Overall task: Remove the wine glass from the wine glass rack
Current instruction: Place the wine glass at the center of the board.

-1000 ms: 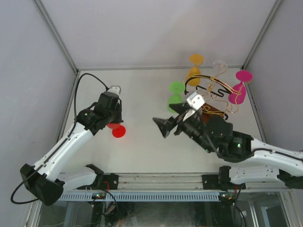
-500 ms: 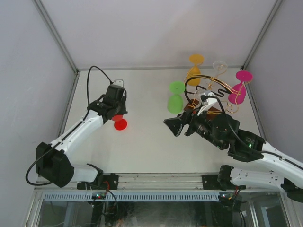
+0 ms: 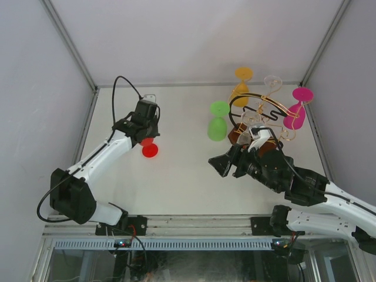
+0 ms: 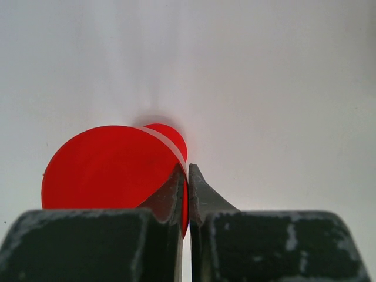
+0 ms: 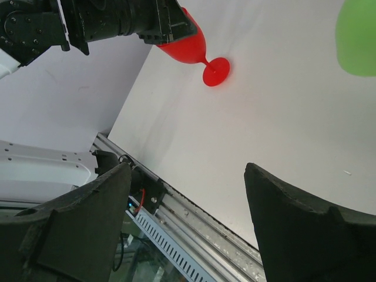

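Observation:
The wine glass rack (image 3: 259, 101) stands at the back right, with a dark brown base, a black wavy arch and gold wire arms. Green (image 3: 217, 127), orange (image 3: 241, 88), clear (image 3: 272, 81) and magenta (image 3: 296, 115) glasses hang on it. My left gripper (image 3: 144, 130) is shut on the bowl rim of a red wine glass (image 3: 149, 150), well left of the rack. The left wrist view shows the fingers (image 4: 187, 176) pinching the red rim (image 4: 111, 167). The glass (image 5: 191, 44) is tilted, its foot clear of the table. My right gripper (image 3: 222, 166) is open and empty, in front of the rack.
The white table (image 3: 176, 182) is walled by white panels on three sides. A metal rail (image 3: 200, 223) runs along the near edge. In the right wrist view, the green glass (image 5: 356, 35) shows at the upper right and the rail (image 5: 176, 235) lies below the open gripper (image 5: 188, 170).
My left gripper has carried the red glass a little farther back and right. My right gripper has drawn right and toward the near edge, staying open.

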You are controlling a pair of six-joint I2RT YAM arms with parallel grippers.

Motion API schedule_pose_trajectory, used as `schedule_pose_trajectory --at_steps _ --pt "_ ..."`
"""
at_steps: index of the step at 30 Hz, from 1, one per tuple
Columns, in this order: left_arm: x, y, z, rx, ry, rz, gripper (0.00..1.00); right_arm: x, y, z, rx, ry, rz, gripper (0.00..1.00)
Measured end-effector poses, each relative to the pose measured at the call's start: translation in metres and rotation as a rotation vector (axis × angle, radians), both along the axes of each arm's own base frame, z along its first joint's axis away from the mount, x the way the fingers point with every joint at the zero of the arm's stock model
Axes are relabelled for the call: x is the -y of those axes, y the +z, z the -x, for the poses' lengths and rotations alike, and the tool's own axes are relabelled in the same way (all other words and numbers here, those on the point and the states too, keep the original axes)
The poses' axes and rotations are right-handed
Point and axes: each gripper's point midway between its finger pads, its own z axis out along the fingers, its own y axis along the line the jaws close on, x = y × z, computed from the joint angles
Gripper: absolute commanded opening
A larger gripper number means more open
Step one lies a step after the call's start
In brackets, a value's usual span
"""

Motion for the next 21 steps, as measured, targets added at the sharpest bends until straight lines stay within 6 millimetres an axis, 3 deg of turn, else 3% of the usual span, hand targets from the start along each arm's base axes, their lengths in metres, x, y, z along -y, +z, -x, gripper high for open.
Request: schedule_pose_trajectory --at_steps 14,21 --pt "0.0002 -0.0084 -0.0030 -0.028 -0.004 -0.021 0.09 0.0045 -0.0013 0.0016 -0.027 -0.019 -0.020 0.78" --pt "-0.0017 -0.0091 -0.0035 -0.036 -0.002 -0.008 0.17 0.0051 -0.0013 0.0006 -0.031 -0.026 -0.025 0.78"
